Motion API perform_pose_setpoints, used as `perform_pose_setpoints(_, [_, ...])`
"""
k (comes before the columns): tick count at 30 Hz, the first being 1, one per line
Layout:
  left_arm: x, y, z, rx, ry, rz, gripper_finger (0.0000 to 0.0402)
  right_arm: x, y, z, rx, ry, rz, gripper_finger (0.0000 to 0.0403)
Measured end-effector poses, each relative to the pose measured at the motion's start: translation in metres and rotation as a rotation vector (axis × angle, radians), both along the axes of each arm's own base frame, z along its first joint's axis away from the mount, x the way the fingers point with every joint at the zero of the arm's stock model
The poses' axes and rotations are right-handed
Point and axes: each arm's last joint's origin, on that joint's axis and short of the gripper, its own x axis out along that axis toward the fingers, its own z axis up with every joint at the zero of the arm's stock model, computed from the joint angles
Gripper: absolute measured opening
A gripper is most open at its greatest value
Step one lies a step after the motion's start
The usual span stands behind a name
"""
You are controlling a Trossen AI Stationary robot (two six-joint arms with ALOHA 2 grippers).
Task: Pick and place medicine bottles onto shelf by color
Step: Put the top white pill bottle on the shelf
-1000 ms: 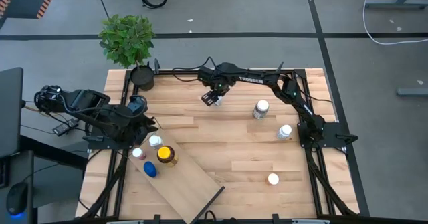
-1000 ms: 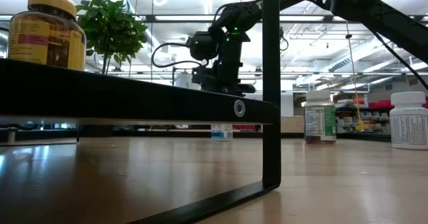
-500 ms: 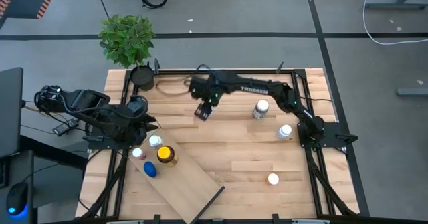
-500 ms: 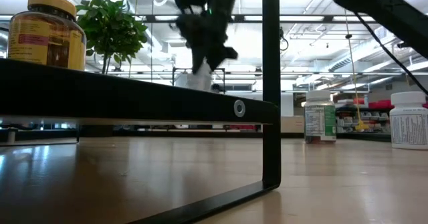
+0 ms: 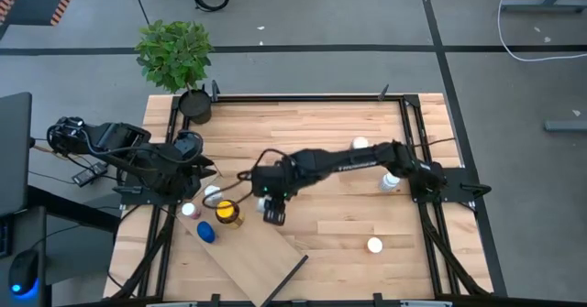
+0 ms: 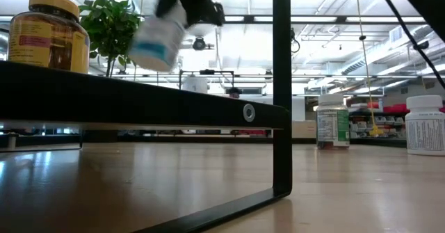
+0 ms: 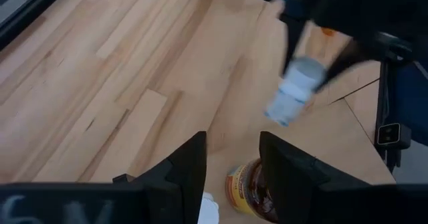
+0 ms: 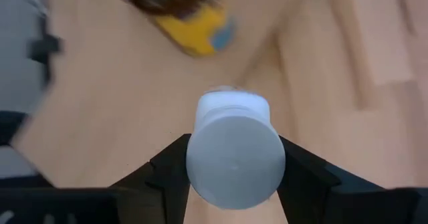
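My right gripper (image 5: 273,208) reaches out over the far end of the shelf (image 5: 264,248), shut on a white-capped medicine bottle (image 5: 274,217). That bottle also shows in the low view (image 6: 156,42) and the left wrist view (image 7: 293,91). The shelf is a pale board lying aslant at the table's near left. On it stand a white-capped bottle (image 5: 213,194), the amber yellow-capped bottle (image 5: 227,213), a pinkish one (image 5: 190,210) and a blue-capped one (image 5: 206,233). My left gripper (image 5: 200,166) waits open by the table's left edge, just beyond those bottles. My right gripper pinches the bottle at its cap end (image 8: 234,158), one finger (image 8: 167,167) on either side. The fingers come from above, slanting down, and lie along the bottle. The bottle is lifted clear over the shelf and hangs tilted below the fingers, bottom toward the lower left in the low view.
More white-capped bottles stand on the table's right half: one (image 5: 359,145) behind the right arm, one (image 5: 391,180) near the right edge, one (image 5: 374,246) toward the near edge. A black plant pot (image 5: 194,105) sits at the far left corner. The shelf's dark frame (image 6: 281,87) crosses the left and middle of the low view.
My right gripper has swept from the table's far middle toward the near left, carrying the bottle with it, and now hangs over the shelf beside the amber bottle. The arm has stretched out across the table. The bottle has gone from upright to tilted.
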Motion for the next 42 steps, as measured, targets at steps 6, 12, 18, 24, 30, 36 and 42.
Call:
perform_pose_setpoints(6, [0.000, 0.000, 0.000, -0.001, 0.000, 0.001, 0.0136, 0.001, 0.032, 0.005, 0.048, -0.082, -0.021, 0.0187])
perform_pose_setpoints(12, [0.000, -0.001, 0.000, -0.032, 0.003, 0.002, 0.0138, -0.005, 0.058, 0.005, 0.048, -0.094, 0.033, 0.0187])
perform_pose_setpoints(18, [0.002, -0.003, 0.002, -0.131, -0.027, 0.041, 0.0134, -0.010, 0.080, -0.015, 0.018, -0.057, 0.084, 0.0187])
perform_pose_setpoints(24, [0.006, -0.008, 0.006, -0.203, -0.093, 0.052, 0.0121, -0.013, 0.090, -0.043, -0.001, -0.007, 0.113, 0.0190])
perform_pose_setpoints(30, [0.010, -0.013, 0.007, -0.273, -0.120, 0.079, 0.0110, -0.012, 0.090, -0.055, -0.007, -0.003, 0.120, 0.0192])
perform_pose_setpoints(36, [0.016, -0.021, 0.010, -0.337, -0.156, 0.076, 0.0111, -0.007, 0.087, -0.054, -0.026, -0.049, 0.133, 0.0193])
perform_pose_setpoints(42, [0.025, -0.030, 0.008, -0.345, -0.155, 0.057, 0.0109, -0.002, 0.088, -0.051, -0.030, -0.116, 0.161, 0.0209])
